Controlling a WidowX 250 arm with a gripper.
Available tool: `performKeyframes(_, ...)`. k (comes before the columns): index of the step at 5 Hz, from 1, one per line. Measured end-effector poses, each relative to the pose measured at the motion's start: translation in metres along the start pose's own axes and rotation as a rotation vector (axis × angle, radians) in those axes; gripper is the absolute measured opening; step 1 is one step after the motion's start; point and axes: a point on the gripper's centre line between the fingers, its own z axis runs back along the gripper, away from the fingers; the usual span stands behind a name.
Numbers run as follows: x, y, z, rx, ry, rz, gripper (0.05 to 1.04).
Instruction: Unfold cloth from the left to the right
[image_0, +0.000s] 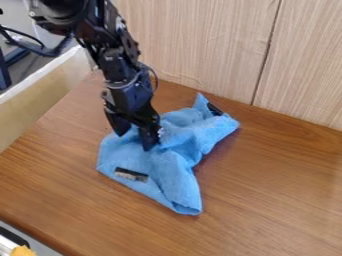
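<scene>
Cloth lies crumpled on the table, its right side gathered in folds. The gripper hangs at its left part, fingers spread and released, probably placed there to pinch a layer that could be drawn rightward, opening the folds.
</scene>
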Motion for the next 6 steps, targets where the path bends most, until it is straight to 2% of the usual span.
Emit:
performKeyframes(1, 0.006, -0.006, -0.015, -0.02, 0.022, -0.042, 0.982)
performKeyframes(2, 0.014, -0.014, -0.02, -0.022, 0.024, -0.062, 0.878)
performKeyframes(4, 0.019, -0.015, -0.026, -0.007, 0.043, -0.064, 0.297)
performKeyframes(5, 0.02, -0.014, -0.026, -0.006, 0.044, -0.061, 0.118)
performKeyframes(6, 0.02, -0.015, -0.026, -0.006, 0.044, -0.057, 0.057)
